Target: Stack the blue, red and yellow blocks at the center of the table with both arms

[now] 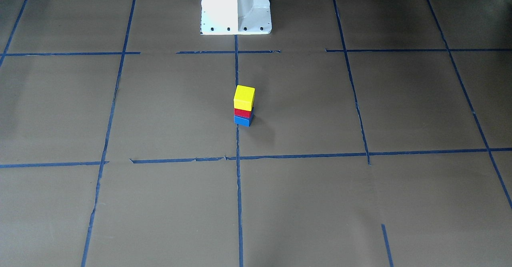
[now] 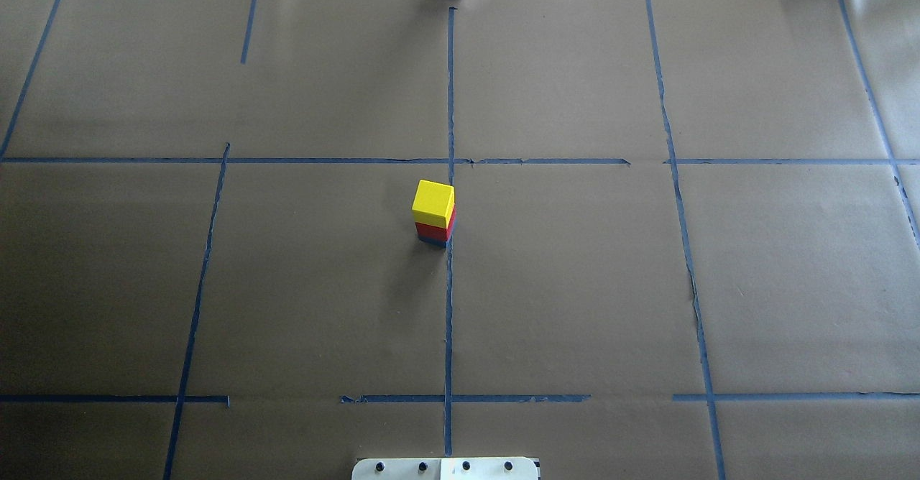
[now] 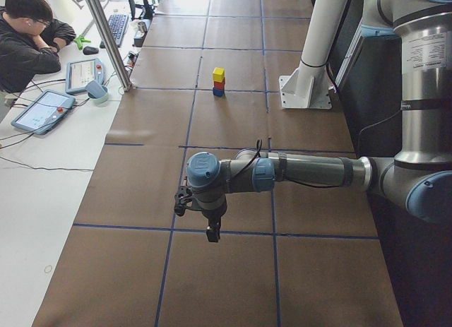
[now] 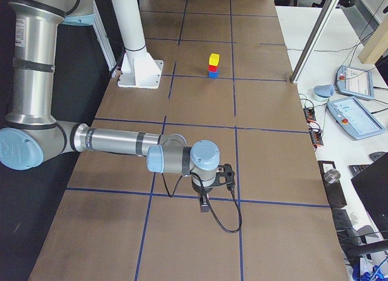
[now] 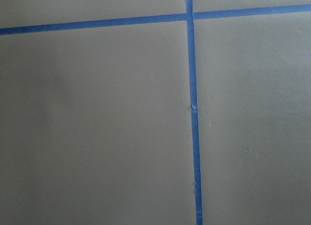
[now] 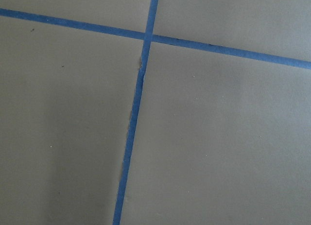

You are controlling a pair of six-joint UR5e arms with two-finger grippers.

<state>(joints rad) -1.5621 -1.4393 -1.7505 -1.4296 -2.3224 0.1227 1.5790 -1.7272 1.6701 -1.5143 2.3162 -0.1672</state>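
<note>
Across the whole overhead view, a table (image 2: pixel 575 286) of brown paper, squared off by blue tape lines (image 2: pixel 449 307). In the exterior left view, low and mid-frame, the left arm (image 3: pixel 304 170), stretched flat over the near squares; in the exterior right view, again low and mid-frame, the right arm (image 4: pixel 115 140). At top centre of the front-facing view, a white pedestal (image 1: pixel 236 7). Below that, near frame centre and on or just beside the middle tape line, a three-block stack: yellow block (image 1: pixel 244 97) on top, red block (image 1: pixel 243 112) under it, blue block (image 1: pixel 242 120) on the paper. Looks upright, with the yellow block turned slightly against the two beneath. Smallest, the left gripper (image 3: pixel 212 232) and right gripper (image 4: pixel 205 203), each pointing down, well apart from the stack, with no block in either, all three being in the stack. Cannot tell how wide either claw stands: caught only in the side views, with nothing but paper and tape in both wrist views. Reads as stacking finished, with only a clean rest left. To do that well: keep both arms out at the table's ends, avoid any sweep through the centre squares, and leave the tower untouched, for fear of toppling the offset top block. As for containers: no bin, tray or box seen among the task's things; only the stack bearing anything, blue under red under yellow.
</note>
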